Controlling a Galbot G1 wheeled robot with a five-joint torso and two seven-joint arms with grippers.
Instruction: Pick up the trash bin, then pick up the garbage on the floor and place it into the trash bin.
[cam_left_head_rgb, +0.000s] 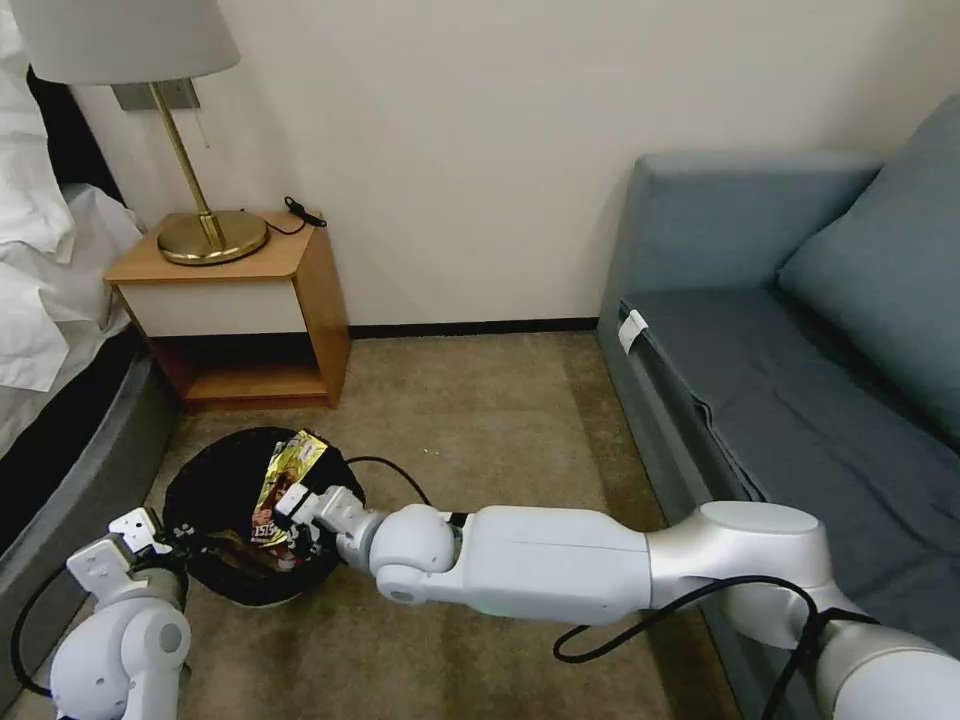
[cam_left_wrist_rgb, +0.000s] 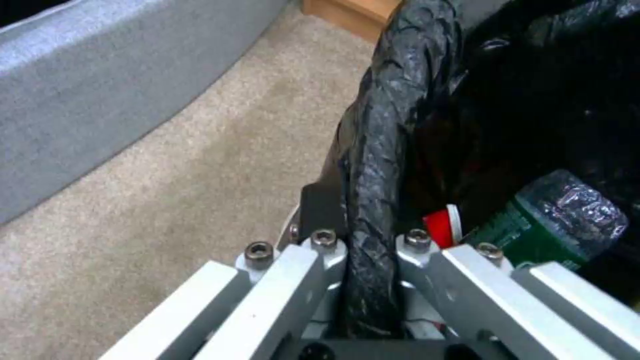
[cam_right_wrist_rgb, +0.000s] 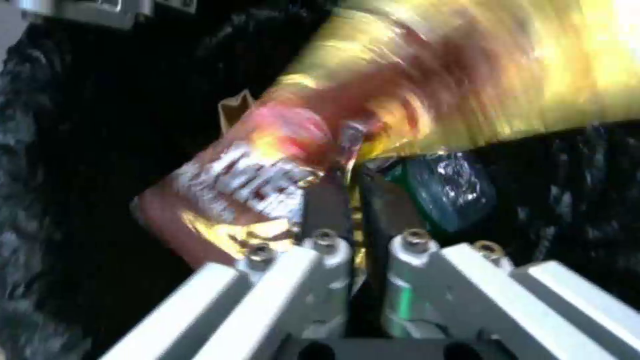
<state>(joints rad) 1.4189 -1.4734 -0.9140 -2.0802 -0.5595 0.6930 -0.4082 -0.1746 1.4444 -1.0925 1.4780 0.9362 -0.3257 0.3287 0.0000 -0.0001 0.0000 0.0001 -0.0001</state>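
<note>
1. At far left of the head view: a bed (cam_left_head_rgb: 40, 300) with white sheets, beside it a wooden nightstand (cam_left_head_rgb: 250, 300) carrying a brass lamp (cam_left_head_rgb: 205, 235), both against the wall.
2. Low at left: the left claw (cam_left_head_rgb: 170, 545), clamped together on the near-left rim of the trash bin (cam_left_head_rgb: 215, 480); in the left wrist view, black fingers (cam_left_wrist_rgb: 319, 205) pinched on either side of the bag-wrapped rim (cam_left_wrist_rgb: 387, 150), carpet (cam_left_wrist_rgb: 200, 165) beside it.
3. Trash bin lined with crinkled black plastic, above the carpet in front of the nightstand, held at its rim by the left claw.
4. Inside the bin, seen past the left wrist: a green bottle (cam_left_wrist_rgb: 560, 220) lying against the black liner, and a red-white wrapper (cam_left_wrist_rgb: 443, 227) just beside it.
5. Over the bin's mouth: the right claw (cam_left_head_rgb: 300, 500), reaching in from the right on its long white arm, opening to release a brown-yellow snack wrapper (cam_left_head_rgb: 285, 480) that sticks up above the rim.
6. From the right wrist: dark fingers (cam_right_wrist_rgb: 327, 205) opening at the wrapper's (cam_right_wrist_rgb: 373, 100) edge, green bottle (cam_right_wrist_rgb: 443, 187) below in the liner.
7. At right: a blue-grey sofa (cam_left_head_rgb: 780, 380) along the wall.
</note>
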